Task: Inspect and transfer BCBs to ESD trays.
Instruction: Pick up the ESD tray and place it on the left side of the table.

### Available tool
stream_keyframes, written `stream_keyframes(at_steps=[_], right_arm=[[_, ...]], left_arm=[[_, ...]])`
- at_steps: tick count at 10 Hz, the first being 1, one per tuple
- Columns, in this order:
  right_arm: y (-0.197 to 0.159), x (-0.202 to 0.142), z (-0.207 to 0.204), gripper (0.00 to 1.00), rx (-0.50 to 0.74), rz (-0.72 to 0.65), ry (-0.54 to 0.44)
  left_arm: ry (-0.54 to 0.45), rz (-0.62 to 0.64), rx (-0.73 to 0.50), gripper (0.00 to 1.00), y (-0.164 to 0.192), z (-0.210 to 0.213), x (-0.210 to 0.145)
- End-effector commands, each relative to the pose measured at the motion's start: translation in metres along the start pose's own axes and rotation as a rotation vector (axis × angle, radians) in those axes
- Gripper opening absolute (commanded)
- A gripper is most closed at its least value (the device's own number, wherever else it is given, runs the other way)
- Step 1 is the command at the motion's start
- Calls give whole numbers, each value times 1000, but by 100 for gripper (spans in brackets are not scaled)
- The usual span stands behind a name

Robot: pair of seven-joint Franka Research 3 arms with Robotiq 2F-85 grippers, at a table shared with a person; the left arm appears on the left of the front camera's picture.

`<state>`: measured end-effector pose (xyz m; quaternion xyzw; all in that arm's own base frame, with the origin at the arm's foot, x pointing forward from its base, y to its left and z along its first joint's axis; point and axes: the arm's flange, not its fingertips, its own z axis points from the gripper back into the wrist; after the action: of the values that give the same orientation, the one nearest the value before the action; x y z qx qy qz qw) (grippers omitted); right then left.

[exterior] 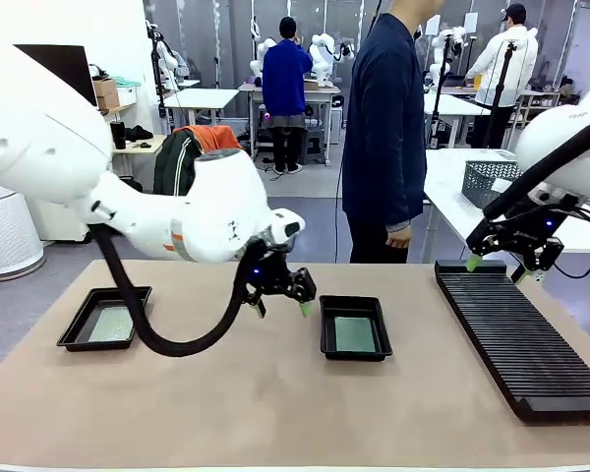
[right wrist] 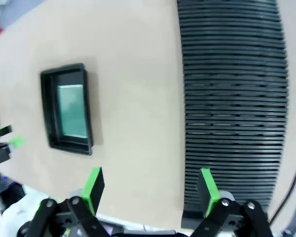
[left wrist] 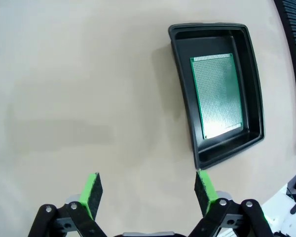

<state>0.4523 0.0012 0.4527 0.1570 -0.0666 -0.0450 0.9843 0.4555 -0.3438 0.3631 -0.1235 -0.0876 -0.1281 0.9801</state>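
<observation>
Left gripper (exterior: 283, 292): hangs above bare worktop just beside the middle tray (exterior: 355, 327), on its left; its jaws are spread with nothing between the green pads (left wrist: 92, 189). Probably on its way to the tray to pick up the board.
Right gripper (exterior: 502, 258): hovers over the far end of the black slotted rack (exterior: 522, 329) along the worktop's right edge; jaws apart, holding nothing.
Middle tray: near the worktop's centre, a board (exterior: 354, 334) lying flat on its floor with a narrow black margin all round.
Left tray (exterior: 106, 319): near the worktop's left edge, a second board (exterior: 111, 324) flat inside it.
Boards: thin pale green rectangles; the left wrist view shows a fine dotted grid across the surface, a brighter green border and a glare patch at one end.
Rack: no board stands in the slots visible.
Judgement: both boards appear not yet transferred, and the left arm seems to be moving in on the middle tray.
Person (exterior: 384, 128): stands at the far edge, hand down, not reaching in.
</observation>
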Motion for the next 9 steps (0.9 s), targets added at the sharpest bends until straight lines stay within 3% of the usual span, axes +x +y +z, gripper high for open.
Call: stream_keyframes(at_steps=[1,4,5,9], right_arm=[[-18,1,-4,100,162,-2,40],[-41,-3,-21,100,277,-6,82],[-27,-4,-9,100,213,-4,52],[-27,-4,-9,100,213,-4,52]], left_arm=[[-15,-7,76,100,-25,-18,19],[-12,-15,127,100,-59,-39,34],[-1,-16,156,100,-70,-47,35],[39,59,258,100,-88,-78,47]])
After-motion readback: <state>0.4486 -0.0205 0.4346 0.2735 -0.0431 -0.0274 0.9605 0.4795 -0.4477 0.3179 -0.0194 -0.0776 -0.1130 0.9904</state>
